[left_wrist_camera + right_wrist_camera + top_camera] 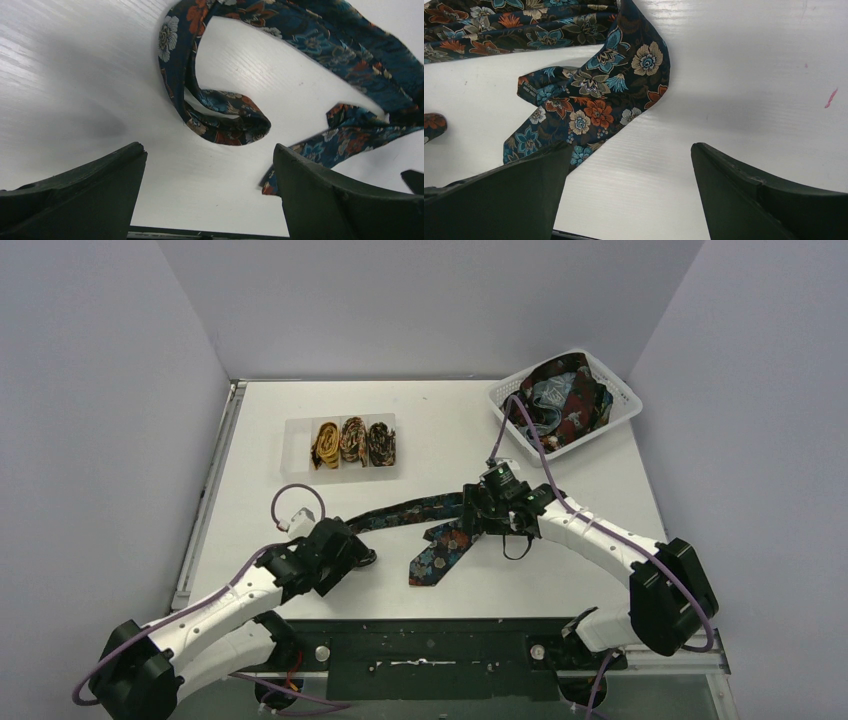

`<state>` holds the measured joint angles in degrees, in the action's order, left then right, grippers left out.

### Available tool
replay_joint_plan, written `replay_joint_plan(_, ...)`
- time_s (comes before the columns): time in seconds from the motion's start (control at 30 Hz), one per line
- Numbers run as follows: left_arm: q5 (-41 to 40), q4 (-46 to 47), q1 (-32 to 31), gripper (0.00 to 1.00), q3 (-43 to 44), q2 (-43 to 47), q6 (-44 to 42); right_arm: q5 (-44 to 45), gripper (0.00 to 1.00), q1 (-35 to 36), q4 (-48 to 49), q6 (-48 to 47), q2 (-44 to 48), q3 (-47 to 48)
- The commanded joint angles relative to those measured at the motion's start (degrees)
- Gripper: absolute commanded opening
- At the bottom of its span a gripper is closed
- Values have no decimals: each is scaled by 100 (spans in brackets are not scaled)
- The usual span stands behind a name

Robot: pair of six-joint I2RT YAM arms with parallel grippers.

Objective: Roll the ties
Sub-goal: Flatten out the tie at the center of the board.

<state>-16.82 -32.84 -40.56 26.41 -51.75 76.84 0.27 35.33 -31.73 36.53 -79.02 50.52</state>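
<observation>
A dark navy floral tie (pixel 412 510) lies unrolled on the white table, its wide end (pixel 435 558) toward the front. In the left wrist view its narrow end (pixel 225 125) curls in a loose loop just ahead of my open, empty left gripper (pixel 210 167). In the top view the left gripper (pixel 360 558) sits at that narrow end. My right gripper (pixel 472 523) is open and empty over the tie's middle; in the right wrist view (pixel 630 162) the wide end (pixel 589 100) lies ahead of it to the left. Three rolled ties (pixel 352 441) sit side by side.
The rolled ties rest in a shallow clear tray (pixel 295 450) at the back centre-left. A white lattice basket (pixel 625 410) at the back right holds several loose ties (pixel 565 400). Purple cables run along both arms. Grey walls enclose the table.
</observation>
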Motion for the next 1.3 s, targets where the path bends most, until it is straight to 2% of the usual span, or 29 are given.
replay_joint_plan(0.0, -395, 434, -47, 96, 65, -328, 1302, 268, 94, 44, 68, 4, -8, 228)
replay_joint_plan(0.13, -480, 313, -53, 95, 74, -732, 2045, 320, 94, 37, -29, -70, -7, 284)
replay_joint_plan(0.23, -474, 299, -56, 86, 134, -1027, 2437, 399, 95, 45, -80, -106, 20, 291)
replay_joint_plan(0.33, -470, 274, -51, 84, 318, -1345, 2484, 406, 95, 47, -84, -131, 14, 276)
replay_joint_plan(0.43, -470, 290, -38, 77, 449, -1624, 2514, 371, 95, 53, -90, -170, -40, 306)
replay_joint_plan(0.63, -488, 297, -21, 64, 505, -2205, 1897, 390, 95, 53, -135, -249, -87, 378)
replay_joint_plan(0.87, -281, 535, -6, 22, 484, -2615, 635, 126, 95, 53, 0, -461, -165, 443)
replay_joint_plan(0.93, -350, 326, 0, 9, 651, -2558, 184, 91, 96, 53, -9, -439, -235, 531)
replay_joint_plan(1.03, -590, -179, 6, 0, 884, -2224, -250, 76, 96, 53, -8, -310, -426, 687)
replay_joint_plan(1.13, -622, -465, 160, 0, 893, -1508, -593, 155, 97, 85, -20, -37, -634, 870)
replay_joint_plan(1.27, -98, -387, 775, 0, 575, -307, -1172, 1014, 97, 581, -303, 498, -768, 1193)
